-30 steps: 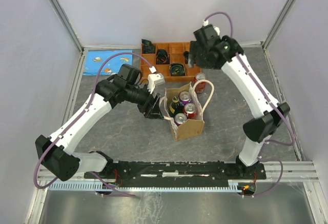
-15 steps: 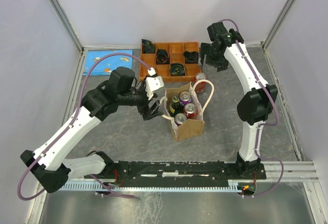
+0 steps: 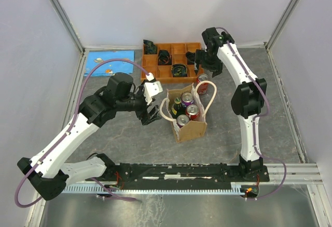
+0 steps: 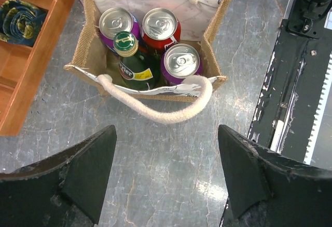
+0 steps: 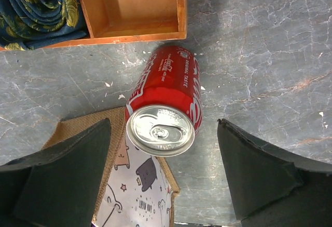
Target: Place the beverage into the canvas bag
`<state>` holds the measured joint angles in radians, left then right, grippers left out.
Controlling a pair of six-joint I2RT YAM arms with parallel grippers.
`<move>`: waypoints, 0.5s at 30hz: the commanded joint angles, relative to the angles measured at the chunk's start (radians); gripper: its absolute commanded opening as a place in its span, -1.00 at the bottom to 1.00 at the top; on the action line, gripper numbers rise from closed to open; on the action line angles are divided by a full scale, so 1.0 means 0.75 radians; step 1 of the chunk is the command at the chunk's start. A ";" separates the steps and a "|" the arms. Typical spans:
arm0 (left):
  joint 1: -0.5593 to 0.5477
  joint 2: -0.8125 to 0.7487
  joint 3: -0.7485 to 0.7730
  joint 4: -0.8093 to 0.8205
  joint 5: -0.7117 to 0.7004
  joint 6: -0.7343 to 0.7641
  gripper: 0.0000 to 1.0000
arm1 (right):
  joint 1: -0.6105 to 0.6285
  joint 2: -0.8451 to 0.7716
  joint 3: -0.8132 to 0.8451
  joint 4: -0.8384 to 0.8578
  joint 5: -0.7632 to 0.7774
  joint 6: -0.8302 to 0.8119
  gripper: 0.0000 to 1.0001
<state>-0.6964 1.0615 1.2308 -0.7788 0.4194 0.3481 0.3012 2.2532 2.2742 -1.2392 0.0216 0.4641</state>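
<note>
Hovering above the table (image 3: 228, 128), my right gripper (image 5: 164, 128) looks straight down on a red can (image 5: 165, 107) that stands upright on the grey surface. My fingers there are spread wide, one on each side of the can in the wrist view and clear of it, so nothing is gripped. The can sits outside the bag (image 3: 189, 125), just beside its far edge, between that edge and the orange tray (image 5: 129, 9). One compartment of the tray holds a rolled blue patterned cloth (image 5: 36, 3).

My left gripper (image 4: 167, 131) hangs on the other side of the bag, with its fingers also wide apart and empty. From that wrist I see into the bag's open top: two purple cans (image 4: 115, 23), one red-sided can (image 4: 160, 24) and a green bottle (image 4: 135, 71) with a green cap stand packed together inside. The nearer cream rope handle (image 4: 155, 111) droops over the bag's side toward my left fingers without touching them.
</note>
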 commanded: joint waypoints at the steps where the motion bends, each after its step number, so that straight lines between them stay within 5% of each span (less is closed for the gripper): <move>1: -0.002 -0.014 0.001 0.011 0.011 0.033 0.71 | 0.023 0.003 0.092 -0.044 0.037 -0.032 0.82; 15: -0.003 -0.017 -0.002 0.002 0.031 0.031 0.70 | 0.052 0.019 -0.117 0.004 0.043 -0.029 0.81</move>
<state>-0.6964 1.0615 1.2274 -0.7837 0.4210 0.3481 0.3344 2.2604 2.2002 -1.2530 0.0345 0.4442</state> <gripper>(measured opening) 0.852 0.907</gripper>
